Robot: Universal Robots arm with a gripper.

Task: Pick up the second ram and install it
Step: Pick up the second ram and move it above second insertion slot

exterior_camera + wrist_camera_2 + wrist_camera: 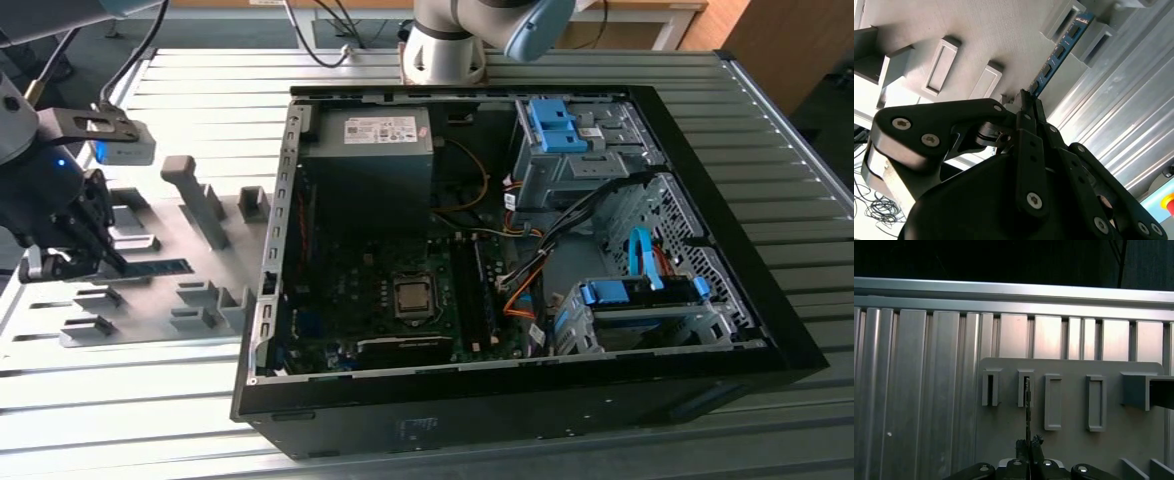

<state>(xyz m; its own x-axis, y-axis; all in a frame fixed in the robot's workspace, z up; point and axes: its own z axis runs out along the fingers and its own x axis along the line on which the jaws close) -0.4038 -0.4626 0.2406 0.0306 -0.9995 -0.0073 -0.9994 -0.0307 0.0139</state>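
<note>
The second ram (160, 266) is a thin blue-green stick with black chips, lying on edge over the grey fixture plate (147, 215) on the exterior view's left. Its far end is free in the air above the plate. My gripper (114, 265) is at the stick's near end. In the second wrist view the gripper (1027, 97) has its jaws closed against the second ram (1059, 52). In the first wrist view the second ram (1027, 400) shows edge-on, rising out of the gripper (1029, 442). The open PC case (534, 405) lies on the exterior view's right, with black memory slots (467, 290) on its motherboard.
Several grey fixture blocks (200, 200) stand up from the plate around the gripper. The ribbed metal table (107, 380) runs under everything. Inside the case are a power supply (367, 150), blue drive brackets (641, 295) and loose cables (534, 270). The arm's base (447, 50) stands behind the case.
</note>
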